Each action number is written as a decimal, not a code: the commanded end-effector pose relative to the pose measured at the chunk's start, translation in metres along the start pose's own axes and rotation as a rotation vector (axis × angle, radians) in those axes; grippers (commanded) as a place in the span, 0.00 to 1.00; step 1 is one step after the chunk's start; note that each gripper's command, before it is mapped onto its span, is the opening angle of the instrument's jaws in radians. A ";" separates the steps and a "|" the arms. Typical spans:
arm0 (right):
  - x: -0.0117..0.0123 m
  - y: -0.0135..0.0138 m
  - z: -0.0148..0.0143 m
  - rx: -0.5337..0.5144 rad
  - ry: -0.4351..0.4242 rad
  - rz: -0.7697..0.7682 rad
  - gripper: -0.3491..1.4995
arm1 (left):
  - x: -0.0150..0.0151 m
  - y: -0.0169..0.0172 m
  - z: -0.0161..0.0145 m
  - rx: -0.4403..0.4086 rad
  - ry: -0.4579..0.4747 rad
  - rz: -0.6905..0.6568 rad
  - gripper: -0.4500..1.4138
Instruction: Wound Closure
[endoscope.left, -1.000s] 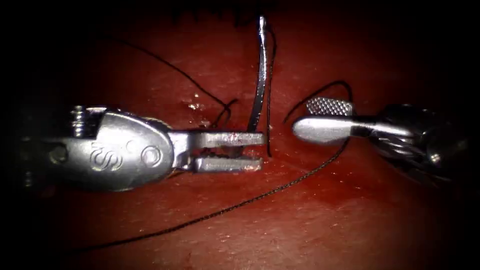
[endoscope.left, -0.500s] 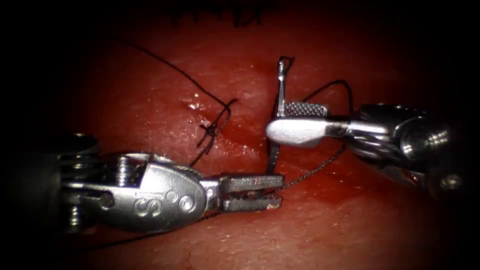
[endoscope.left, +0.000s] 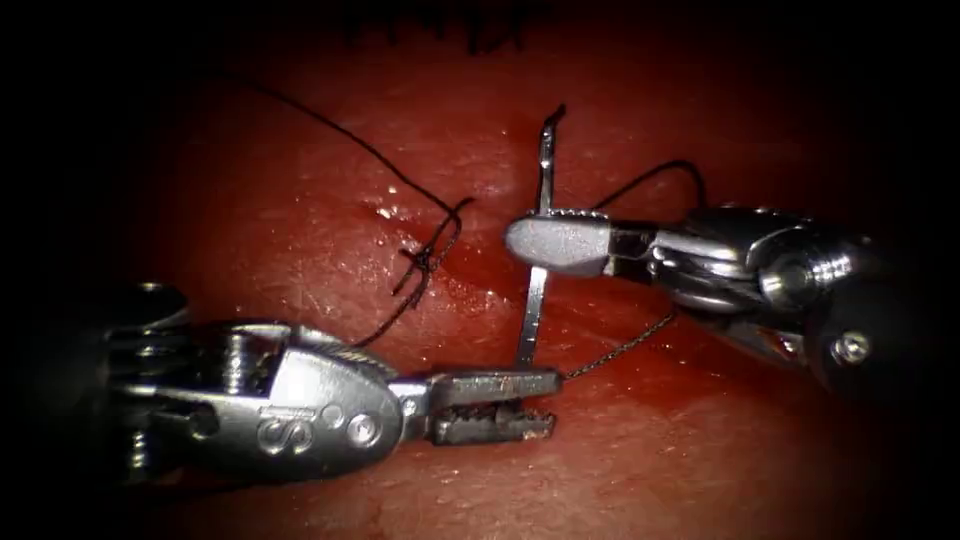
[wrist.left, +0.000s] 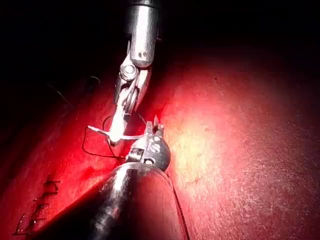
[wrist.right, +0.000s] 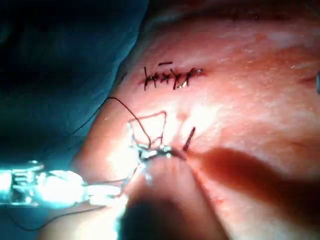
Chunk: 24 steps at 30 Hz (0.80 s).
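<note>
The curved needle (endoscope.left: 540, 200) stands nearly upright above the tissue (endoscope.left: 300, 220), free of it, just right of a tied stitch (endoscope.left: 425, 262). My left tool (endoscope.left: 552, 404) comes in from the lower left, shut on the needle's lower end. My right tool (endoscope.left: 520, 238) reaches in from the right, shut on the needle about mid-curve. Thread (endoscope.left: 620, 348) leaves the needle's upper end, loops behind the right tool and runs down toward the left jaws. In the left wrist view the needle (wrist.left: 132, 136) spans from the right tool (wrist.left: 116, 137) to the left tool (wrist.left: 154, 125).
A thread tail (endoscope.left: 330, 125) runs from the tied stitch up and left over the tissue. Red fluid wets the surface around the stitch. In the right wrist view a stitched stretch of the cut (wrist.right: 167, 77) lies farther back, with dark cloth (wrist.right: 60, 75) beyond the tissue's edge.
The left tool carried the needle down and to the right. The right tool came in from the right with open jaws and closed them on the needle's middle.
</note>
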 end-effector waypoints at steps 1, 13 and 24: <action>-0.0003 0.0006 0.0008 -0.007 0.000 -0.004 0.00 | -0.0002 0.0001 0.0008 0.000 0.001 -0.001 0.00; 0.0009 0.0019 -0.0009 -0.059 0.037 -0.023 0.00 | 0.0001 -0.0016 -0.0009 -0.003 -0.035 -0.206 0.89; 0.0024 0.0020 -0.0019 -0.045 0.133 -0.159 0.00 | -0.0005 -0.0047 -0.0041 -0.014 -0.028 -0.455 0.58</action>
